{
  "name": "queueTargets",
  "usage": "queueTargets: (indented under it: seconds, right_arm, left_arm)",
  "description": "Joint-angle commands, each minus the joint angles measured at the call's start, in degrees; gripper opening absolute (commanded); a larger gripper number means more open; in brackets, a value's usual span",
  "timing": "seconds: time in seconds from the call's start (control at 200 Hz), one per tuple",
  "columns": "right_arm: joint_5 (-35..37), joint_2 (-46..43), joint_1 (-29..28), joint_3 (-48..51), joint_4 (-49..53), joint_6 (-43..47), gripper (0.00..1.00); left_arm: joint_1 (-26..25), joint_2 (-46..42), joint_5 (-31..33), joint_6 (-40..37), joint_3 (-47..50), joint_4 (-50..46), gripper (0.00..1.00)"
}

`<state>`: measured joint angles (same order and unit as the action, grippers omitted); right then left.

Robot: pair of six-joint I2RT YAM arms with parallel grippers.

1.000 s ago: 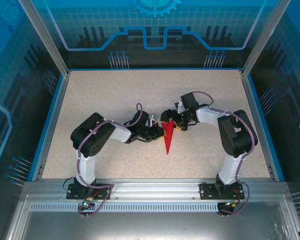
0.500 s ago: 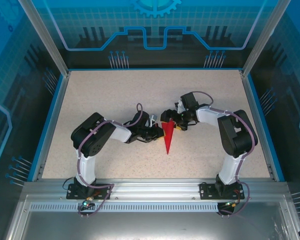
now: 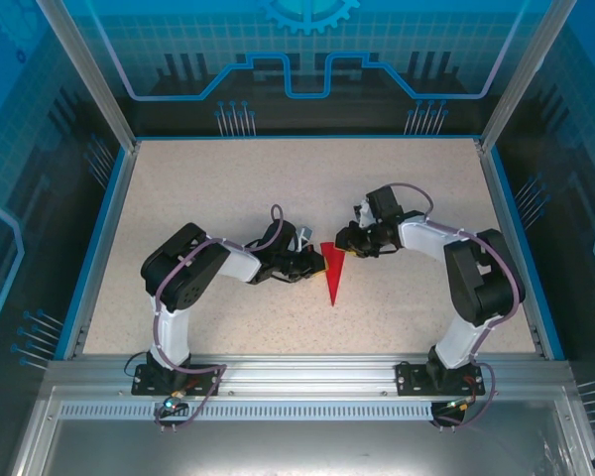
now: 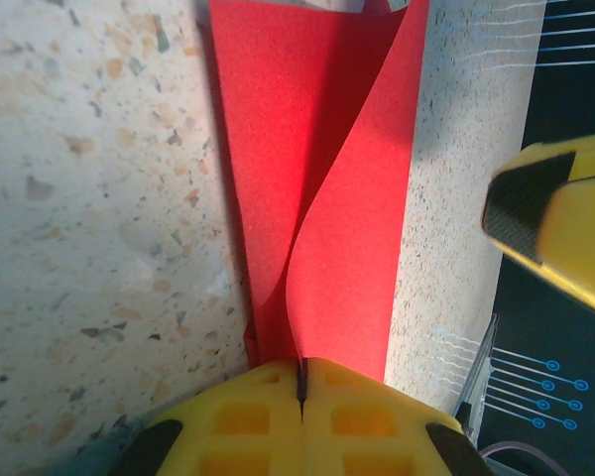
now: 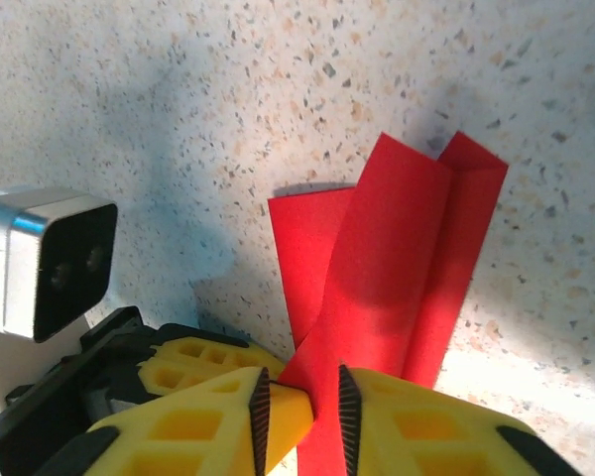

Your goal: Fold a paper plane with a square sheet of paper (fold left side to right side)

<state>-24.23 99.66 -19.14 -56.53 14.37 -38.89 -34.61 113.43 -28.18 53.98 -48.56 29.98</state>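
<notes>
Your table [image 3: 228,188] is the speckled beige surface inside the blue enclosure, and both arms bend in toward its middle: the left arm [image 3: 193,273] from the left and the right arm [image 3: 471,273] from the right, so that each can work its own side of the fold. Between them lies the paper plane [image 3: 332,280], a narrow red dart with its point toward the arm bases and its wide end up at the hands. Your left hand [image 3: 312,264] sits at the left of that wide end, clenched on the paper; in its wrist view the fingers meet and the red layer runs straight into the seam. The pinch looks meant to hold the paper in place. Your right hand [image 3: 345,241] is moving just beside the wide end's right corner. Its pads stand a little apart with red paper showing through the gap, and it is closing, likely to grip the paper. Smallest of all, the pinched flap [image 4: 362,228] bows up off the layer beneath, so the crease is not yet pressed
</notes>
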Motion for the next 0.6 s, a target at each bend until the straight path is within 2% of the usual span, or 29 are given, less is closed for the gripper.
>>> queueTargets:
  seconds: [0.0,0.595]
  right_arm:
    - [-1.8,2.2,-0.8,-0.2,-0.1,0.3,0.23]
    - [2.7,5.4,-1.4,-1.8,4.5,2.8,0.21]
  left_arm:
    - [0.5,2.4,1.9,-1.4,-1.1,-3.2,0.03]
    - [0.5,2.4,2.2,-2.2,-1.6,-5.7,0.03]
